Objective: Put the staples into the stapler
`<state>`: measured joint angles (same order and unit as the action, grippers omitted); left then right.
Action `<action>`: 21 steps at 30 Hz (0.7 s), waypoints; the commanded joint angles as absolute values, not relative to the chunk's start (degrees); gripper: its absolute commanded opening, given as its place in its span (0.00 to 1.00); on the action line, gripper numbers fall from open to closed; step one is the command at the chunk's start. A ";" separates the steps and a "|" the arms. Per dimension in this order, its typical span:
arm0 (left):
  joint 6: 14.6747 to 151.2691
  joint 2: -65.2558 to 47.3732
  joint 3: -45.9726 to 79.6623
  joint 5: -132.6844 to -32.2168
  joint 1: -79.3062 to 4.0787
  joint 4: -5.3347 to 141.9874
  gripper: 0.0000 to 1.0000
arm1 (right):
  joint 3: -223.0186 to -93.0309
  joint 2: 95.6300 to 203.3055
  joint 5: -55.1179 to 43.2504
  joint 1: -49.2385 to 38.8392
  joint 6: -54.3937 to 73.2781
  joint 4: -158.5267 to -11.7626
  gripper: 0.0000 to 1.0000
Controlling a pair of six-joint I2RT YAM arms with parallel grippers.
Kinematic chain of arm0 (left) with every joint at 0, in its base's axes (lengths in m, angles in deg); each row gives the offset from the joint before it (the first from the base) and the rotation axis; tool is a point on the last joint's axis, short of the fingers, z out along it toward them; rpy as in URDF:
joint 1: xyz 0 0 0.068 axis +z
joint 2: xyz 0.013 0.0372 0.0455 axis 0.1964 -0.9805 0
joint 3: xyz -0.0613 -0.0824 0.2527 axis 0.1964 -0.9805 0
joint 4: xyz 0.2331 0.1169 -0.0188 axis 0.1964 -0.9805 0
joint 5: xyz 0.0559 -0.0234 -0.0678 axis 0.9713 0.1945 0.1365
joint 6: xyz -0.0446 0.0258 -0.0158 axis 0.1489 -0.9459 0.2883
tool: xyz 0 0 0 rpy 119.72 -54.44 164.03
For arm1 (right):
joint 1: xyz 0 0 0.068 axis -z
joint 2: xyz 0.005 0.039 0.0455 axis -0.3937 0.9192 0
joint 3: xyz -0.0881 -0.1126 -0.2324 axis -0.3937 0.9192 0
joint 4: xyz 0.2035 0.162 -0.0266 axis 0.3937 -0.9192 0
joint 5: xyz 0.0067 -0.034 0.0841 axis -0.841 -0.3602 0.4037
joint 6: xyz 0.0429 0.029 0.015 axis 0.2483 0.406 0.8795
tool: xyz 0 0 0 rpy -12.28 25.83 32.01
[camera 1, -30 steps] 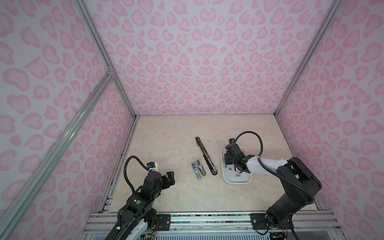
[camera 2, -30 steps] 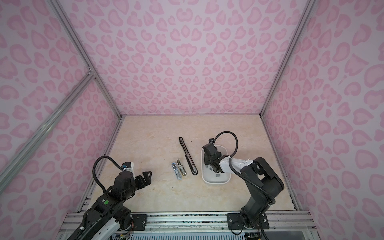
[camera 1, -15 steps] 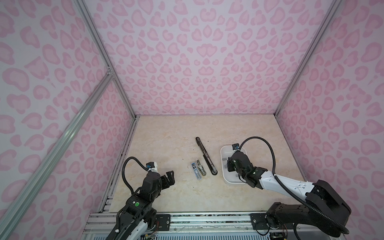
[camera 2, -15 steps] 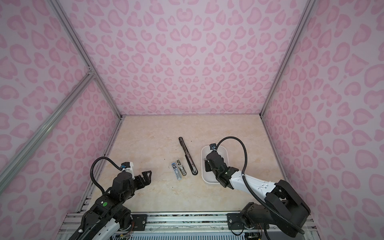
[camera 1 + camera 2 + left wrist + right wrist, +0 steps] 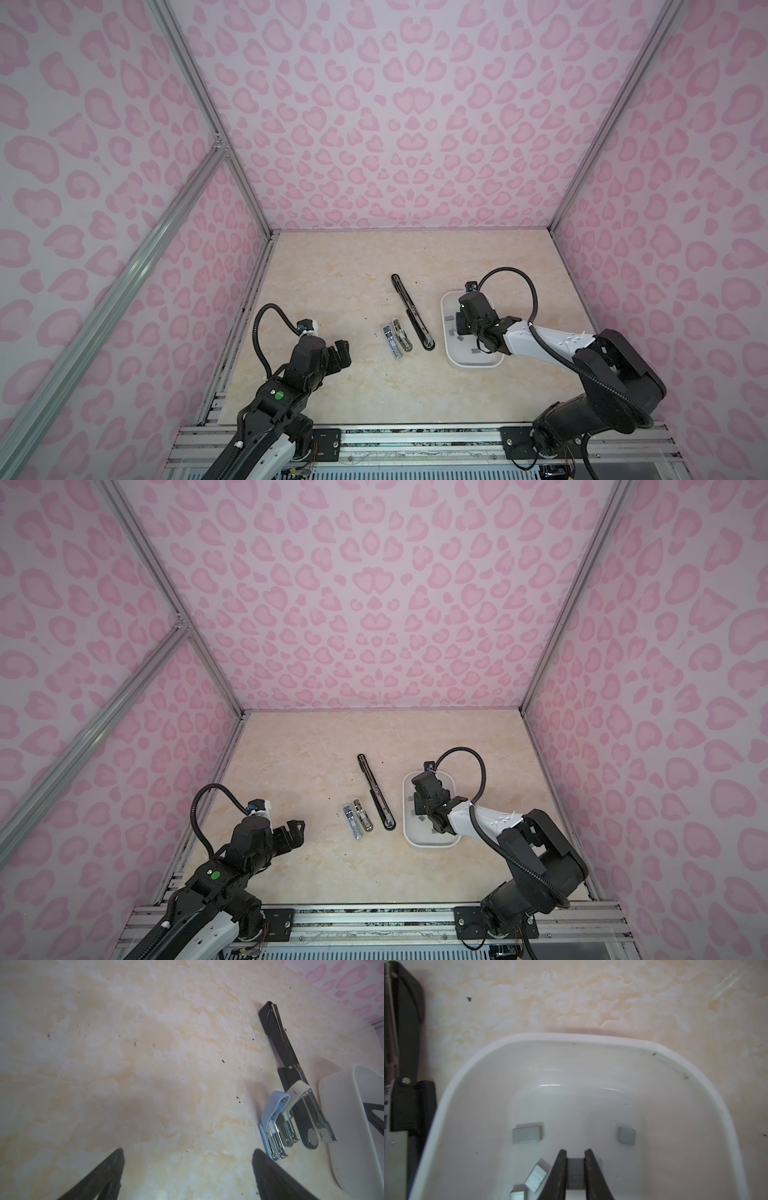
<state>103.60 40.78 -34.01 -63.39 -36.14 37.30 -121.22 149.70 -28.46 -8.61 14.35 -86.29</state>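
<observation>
**Staples [image 5: 527,1133]: pick-up from the tray [image 5: 571,1038], ahead of loading**

The marbled worktop [image 5: 332,270] carries a white tray and three staplers. In both top views the tray lies to the right and the staplers near the centre. The tray holds the loose grey blocks of staples. Whether any stapler already contains staples cannot be told.

Just beside the tray lies the long black stapler [image 5: 409,312], opened out flat with its metal channel exposed. On its far side the cream stapler [image 5: 297,1088] and the blue stapler [image 5: 274,1105] lie side by side, lids swung up.

The right pincer [image 5: 575,1152] reaches down into the tray, clenched on one block that sits between its fingers. Several more blocks lie on the tray floor around it. The left pincer [image 5: 188,1149] hovers released, fingers wide, over bare worktop, well apart from the staplers.

The step in hand appears to be taking a block from the tray. The next move calls for three things:

- lifting the block clear of the tray wall;
- carrying it to an open channel;
- aligning its length with that channel before letting go.

Which stapler is meant cannot be told. A slight tilt would likely catch the block on the channel edge.
</observation>
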 commanded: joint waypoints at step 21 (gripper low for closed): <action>100.91 48.54 -36.34 -53.38 -36.04 40.94 0.97 | -129.35 158.49 -24.01 -6.65 13.63 -92.24 0.32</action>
